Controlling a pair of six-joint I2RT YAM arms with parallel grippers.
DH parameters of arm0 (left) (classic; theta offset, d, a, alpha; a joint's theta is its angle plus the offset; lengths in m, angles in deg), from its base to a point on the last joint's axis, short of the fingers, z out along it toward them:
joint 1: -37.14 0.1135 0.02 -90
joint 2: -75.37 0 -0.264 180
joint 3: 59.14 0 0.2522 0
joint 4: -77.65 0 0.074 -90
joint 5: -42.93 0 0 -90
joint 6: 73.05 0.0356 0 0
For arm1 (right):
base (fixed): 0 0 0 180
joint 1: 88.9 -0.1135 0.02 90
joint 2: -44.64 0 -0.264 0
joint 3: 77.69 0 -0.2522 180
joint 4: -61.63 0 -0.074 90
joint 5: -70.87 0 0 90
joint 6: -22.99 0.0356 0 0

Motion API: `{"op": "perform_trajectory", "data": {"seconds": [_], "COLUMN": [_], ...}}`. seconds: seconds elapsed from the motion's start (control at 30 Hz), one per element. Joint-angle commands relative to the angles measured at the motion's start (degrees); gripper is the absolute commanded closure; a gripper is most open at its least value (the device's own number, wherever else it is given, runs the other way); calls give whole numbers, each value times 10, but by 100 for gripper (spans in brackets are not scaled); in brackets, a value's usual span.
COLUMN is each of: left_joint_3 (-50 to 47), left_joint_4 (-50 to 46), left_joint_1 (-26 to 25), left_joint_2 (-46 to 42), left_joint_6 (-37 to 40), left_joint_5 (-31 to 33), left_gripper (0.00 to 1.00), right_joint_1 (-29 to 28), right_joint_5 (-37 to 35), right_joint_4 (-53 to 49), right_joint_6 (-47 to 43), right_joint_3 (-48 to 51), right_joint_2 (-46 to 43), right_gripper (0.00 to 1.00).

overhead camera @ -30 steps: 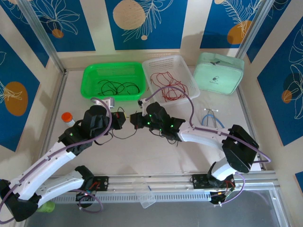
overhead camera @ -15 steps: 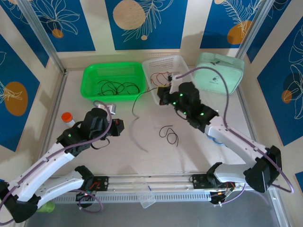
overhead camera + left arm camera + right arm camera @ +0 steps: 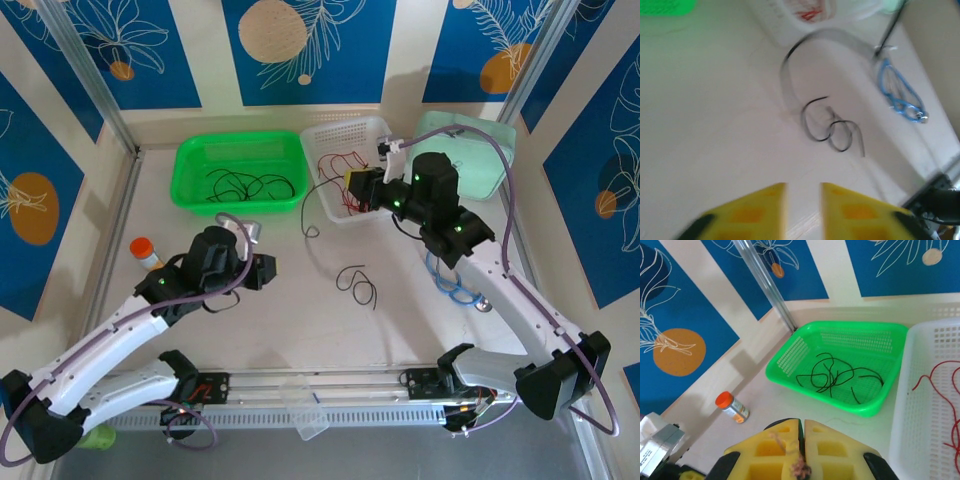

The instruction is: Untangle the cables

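**Workcell State: One Black Cable Gripped, One Loose on the Table**

The work surface was a cream table [image 3: 300,330], enclosed by blue-and-cream patterned wall panels [image 3: 300,50].

**Left arm.** The left gripper [image 3: 803,212] hung well above bare table. Its yellow fingers stood slightly apart, with a narrow gap and nothing between them. Ahead of these jaws, clear of them, a loose black cable [image 3: 832,131] lay on the table in a small double curl. Beyond that curl and to the right of the jaws lay the blue stethoscope.

**Right arm.** The right gripper [image 3: 802,452] had its yellow fingers pressed together, with something thin caught in the seam (too blurred in the wrist view to identify). In the top view a long black cable [image 3: 305,215] ran out of these jaws, arced away to their left and dropped toward the table. Whether its free end touched the surface could not be told.

**Containers.**
- Ahead and to the left of the right jaws stood the green basket [image 3: 785,360], holding several black cables [image 3: 832,375] in a loose tangle.
- Directly beneath the same jaws stood the white basket [image 3: 920,370], holding the red cables [image 3: 940,375].
- Left of the jaws and farther from them, an orange-capped bottle [image 3: 732,407] stood on the table.
- A mint container [image 3: 480,155] sat beside the white basket, on the side away from the green one.
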Motion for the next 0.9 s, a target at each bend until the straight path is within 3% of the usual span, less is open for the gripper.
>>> {"op": "perform_trajectory", "data": {"seconds": [0.0,0.1,0.27,0.43,0.67,0.87], "left_joint_3": [-17,-55,-154,-240,-188,-141], "left_joint_4": [129,192,349,523,571,615], "left_joint_1": [-5,-12,-12,-12,-12,-12], "left_joint_2": [-5,-19,-48,-54,25,85], "left_joint_6": [98,168,261,336,402,379], "left_joint_5": [-72,-45,-32,9,-11,-101], "left_gripper": [52,39,36,25,17,16], "right_joint_1": [-3,-5,-12,-12,-13,-13], "right_joint_5": [27,33,34,31,26,21], "right_joint_4": [-13,-31,-62,-107,-130,-139], "right_joint_6": [23,55,92,101,100,99], "right_joint_3": [-18,-35,-61,-99,-125,-134], "right_joint_2": [-20,-21,-38,-57,-85,-94], "right_gripper": [100,100,100,100,100,100]}}
